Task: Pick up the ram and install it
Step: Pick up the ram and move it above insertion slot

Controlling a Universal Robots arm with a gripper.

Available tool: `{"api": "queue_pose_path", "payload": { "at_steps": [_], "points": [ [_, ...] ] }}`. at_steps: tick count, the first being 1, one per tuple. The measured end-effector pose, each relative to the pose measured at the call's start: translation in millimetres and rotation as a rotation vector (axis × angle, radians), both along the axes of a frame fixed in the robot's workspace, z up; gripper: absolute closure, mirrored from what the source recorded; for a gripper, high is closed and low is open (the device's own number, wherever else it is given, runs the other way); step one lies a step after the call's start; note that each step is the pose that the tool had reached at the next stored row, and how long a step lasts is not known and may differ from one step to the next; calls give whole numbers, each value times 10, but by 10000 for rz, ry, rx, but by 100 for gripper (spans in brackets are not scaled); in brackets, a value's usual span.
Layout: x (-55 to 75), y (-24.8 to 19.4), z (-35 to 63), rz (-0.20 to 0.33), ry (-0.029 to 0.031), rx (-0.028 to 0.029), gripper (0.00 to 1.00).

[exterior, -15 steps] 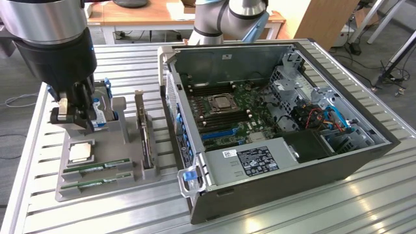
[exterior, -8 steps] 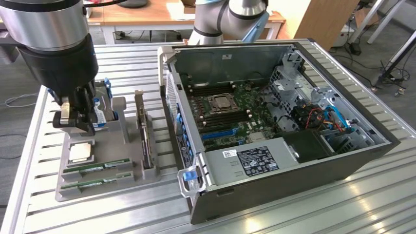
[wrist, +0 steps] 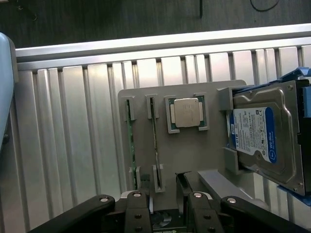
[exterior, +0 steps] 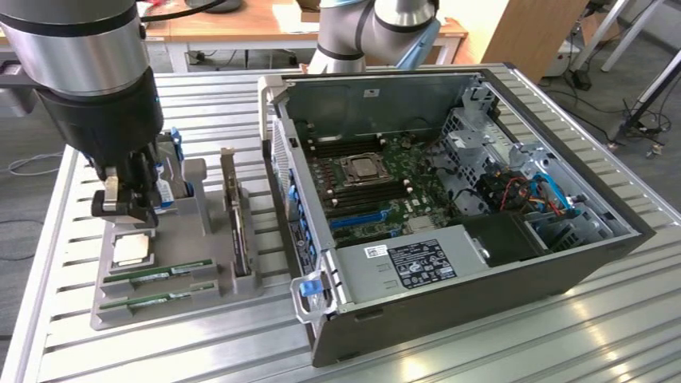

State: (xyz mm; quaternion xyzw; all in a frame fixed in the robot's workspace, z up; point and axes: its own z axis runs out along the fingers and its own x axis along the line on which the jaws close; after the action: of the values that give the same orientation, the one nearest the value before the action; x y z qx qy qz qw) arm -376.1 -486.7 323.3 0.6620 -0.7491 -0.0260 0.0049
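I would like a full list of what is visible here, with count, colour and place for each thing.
ram sticks: two, green, side by side in holder slots
processor chip: one, silver, in the holder's square pocket
expansion card: one, dark, standing on edge in the holder
hard drive: one, silver with blue label, at the holder's end
holder: one, grey, on the table
computer case: one, dark grey, open, exterior view's right
table: one, silver, slatted
arm: one, silver and black, above the holder
pincer: one, black, open, empty, over the holder
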Motion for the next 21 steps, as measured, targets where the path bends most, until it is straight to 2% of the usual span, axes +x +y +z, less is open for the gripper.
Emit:
{"api": "queue_pose_path", "payload": {
  "at_steps": [21],
  "points": [
    [0, 0, -223, 0, 0, 5, 64]
  ]
}}
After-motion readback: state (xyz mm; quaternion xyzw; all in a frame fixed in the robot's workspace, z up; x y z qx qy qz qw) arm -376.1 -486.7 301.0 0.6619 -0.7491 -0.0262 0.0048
